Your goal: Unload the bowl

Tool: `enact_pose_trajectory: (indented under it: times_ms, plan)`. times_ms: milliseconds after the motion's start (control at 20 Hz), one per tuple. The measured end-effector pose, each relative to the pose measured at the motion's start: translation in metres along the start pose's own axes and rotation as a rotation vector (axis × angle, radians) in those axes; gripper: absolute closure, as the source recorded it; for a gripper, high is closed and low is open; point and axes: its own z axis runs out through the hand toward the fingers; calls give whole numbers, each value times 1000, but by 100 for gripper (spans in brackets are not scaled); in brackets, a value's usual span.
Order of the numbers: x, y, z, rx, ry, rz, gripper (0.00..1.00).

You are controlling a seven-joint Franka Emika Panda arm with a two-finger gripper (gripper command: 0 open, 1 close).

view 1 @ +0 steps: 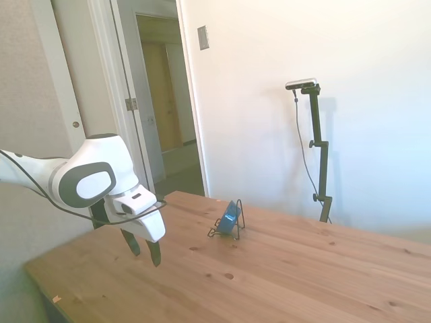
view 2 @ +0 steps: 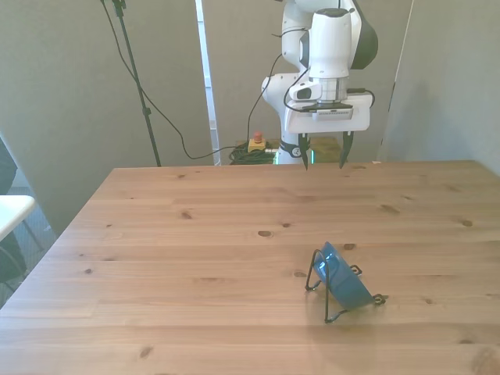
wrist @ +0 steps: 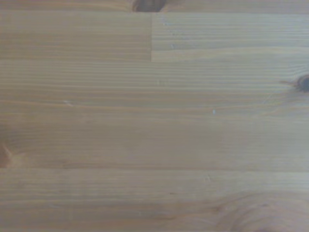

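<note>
**Claw released above bare desk, bowl on edge in rack**

Claw [view 2: 323, 160] released: the two dark fingers hang spread and point down, holding nothing, above the desk [view 2: 195, 258] near its far edge. Bowl [view 2: 344, 283] sits well apart from it, toward the near edge on the front view's right, propped on its rim in the thin black wire rack [view 2: 326, 291], tilted rather than flat. In the front view the bowl's disc runs diagonally and leans back on the wires. The side view shows the bowl [view 1: 231, 214] nearly edge-on as a narrow blue sliver in the rack [view 1: 227, 229]. The wrist view shows only wood grain and knots [wrist: 154, 125], no bowl or rack
</note>
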Motion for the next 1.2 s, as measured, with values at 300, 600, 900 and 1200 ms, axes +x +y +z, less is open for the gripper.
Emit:
enact_pose_trajectory:
  times_ms: [300, 600, 900, 1200]
  plan:
    - [6, -2, -1, -1, -3, -15, 0]
    - [47, -24, -11, -10, 40, -18, 0]
    - [105, -70, -2, -38, 85, -15, 0]
    - [146, -118, -1, -67, 132, -6, 0]
